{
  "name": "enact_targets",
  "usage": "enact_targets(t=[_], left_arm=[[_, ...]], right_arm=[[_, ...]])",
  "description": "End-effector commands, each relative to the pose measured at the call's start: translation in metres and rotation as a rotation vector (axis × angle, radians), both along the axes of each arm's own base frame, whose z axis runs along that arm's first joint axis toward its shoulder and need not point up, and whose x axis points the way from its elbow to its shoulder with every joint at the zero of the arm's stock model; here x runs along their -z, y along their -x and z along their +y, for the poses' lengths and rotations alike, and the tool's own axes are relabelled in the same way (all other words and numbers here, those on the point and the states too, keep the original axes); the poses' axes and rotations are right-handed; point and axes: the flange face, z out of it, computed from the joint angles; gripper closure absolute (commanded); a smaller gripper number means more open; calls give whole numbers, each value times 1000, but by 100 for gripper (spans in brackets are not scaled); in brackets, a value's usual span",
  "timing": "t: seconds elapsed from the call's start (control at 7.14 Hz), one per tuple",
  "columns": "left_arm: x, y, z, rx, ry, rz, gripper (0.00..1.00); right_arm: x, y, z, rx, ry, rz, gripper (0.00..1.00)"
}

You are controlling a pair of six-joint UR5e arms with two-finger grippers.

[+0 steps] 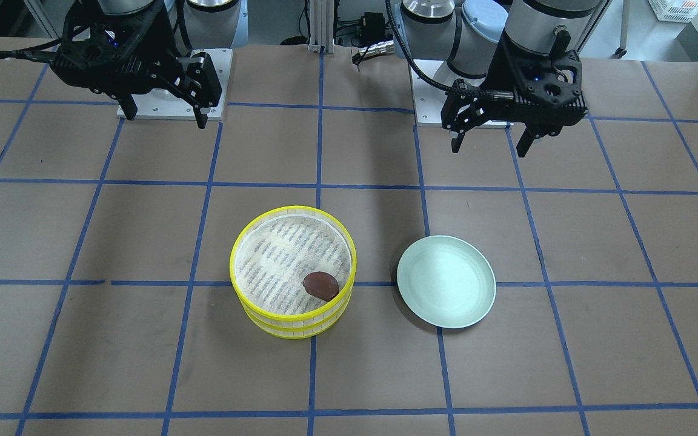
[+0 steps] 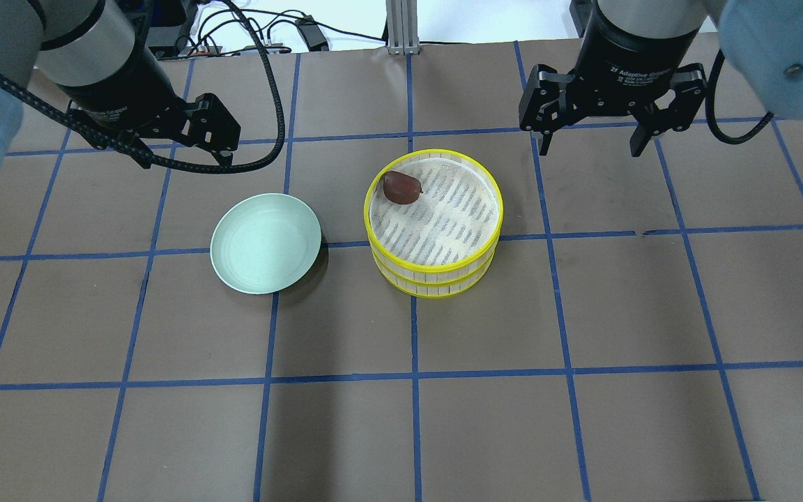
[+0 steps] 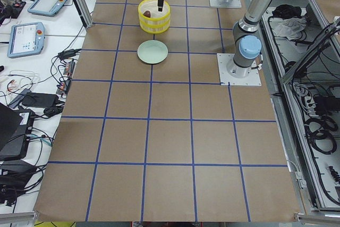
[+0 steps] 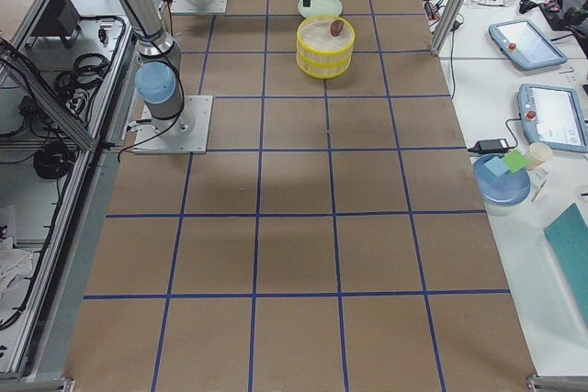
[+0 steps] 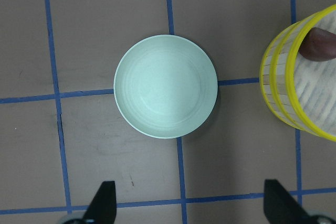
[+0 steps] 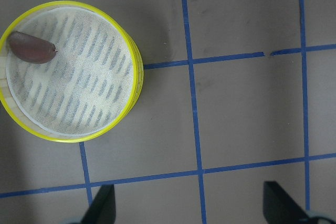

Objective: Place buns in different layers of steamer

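Two yellow-rimmed steamer layers are stacked: the top layer (image 2: 366, 209) (image 1: 232, 260) sits on the lower layer (image 2: 436, 288) (image 1: 291, 332). The dark reddish-brown bun (image 2: 401, 187) (image 1: 320, 286) (image 6: 30, 47) lies on the top layer's mesh floor, near its rim. The cream-white bun is hidden; the lower layer's floor is covered. My left gripper (image 2: 184, 159) (image 1: 491, 145) (image 5: 191, 208) is open and empty, raised above the table behind the plate. My right gripper (image 2: 590, 146) (image 1: 164, 118) (image 6: 191, 208) is open and empty, raised behind and to the right of the stack.
An empty pale green plate (image 2: 265, 242) (image 1: 446, 281) (image 5: 165, 85) lies on the table left of the stack, a small gap between them. The table has brown paper with a blue tape grid. Arm bases stand at the robot's side.
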Motion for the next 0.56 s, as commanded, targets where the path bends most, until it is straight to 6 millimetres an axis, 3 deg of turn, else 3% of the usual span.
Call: enact_targets(t=[0.0,0.42], left_arm=[[0,0,0,0,-1,-3,0],[0,-1,0,2,-2,0,0]], right_arm=[[-1,0,0,0,1,-2,0],[-1,0,0,1,1,-2,0]])
